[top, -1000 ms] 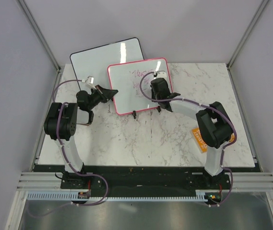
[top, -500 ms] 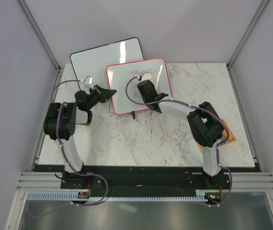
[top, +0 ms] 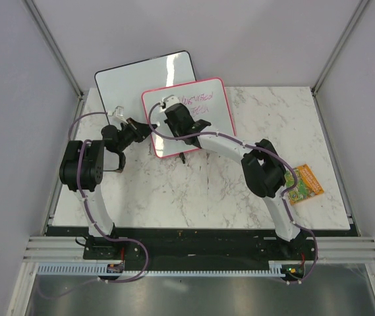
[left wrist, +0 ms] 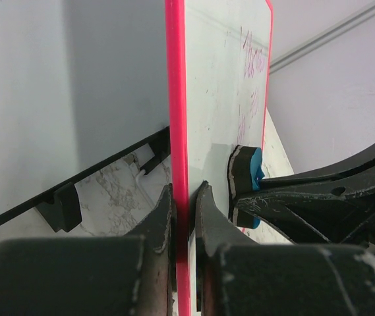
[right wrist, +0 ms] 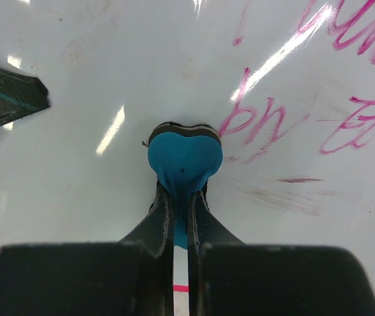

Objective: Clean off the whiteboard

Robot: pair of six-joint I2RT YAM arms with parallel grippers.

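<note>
The pink-framed whiteboard [top: 203, 112] stands tilted at the back of the table, with purple handwriting on its upper right. My left gripper [top: 149, 130] is shut on its left edge; in the left wrist view [left wrist: 187, 204] the jaws pinch the pink frame [left wrist: 176, 99]. My right gripper [top: 173, 113] is shut on a blue eraser [right wrist: 184, 156] and presses it flat on the board's left part. The eraser also shows in the left wrist view [left wrist: 245, 176]. Purple writing [right wrist: 345, 99] lies to the right of the eraser, with faint smears beside it.
A larger black-framed whiteboard [top: 124, 82] leans behind the pink one at the back left. An orange and green packet [top: 301, 184] lies on the marble table [top: 194, 197] at the right. Grey walls close in on both sides.
My right gripper has swept the eraser leftwards across the board, from its middle to its left part. The board has shifted slightly left, and the packet at the right is now uncovered.
</note>
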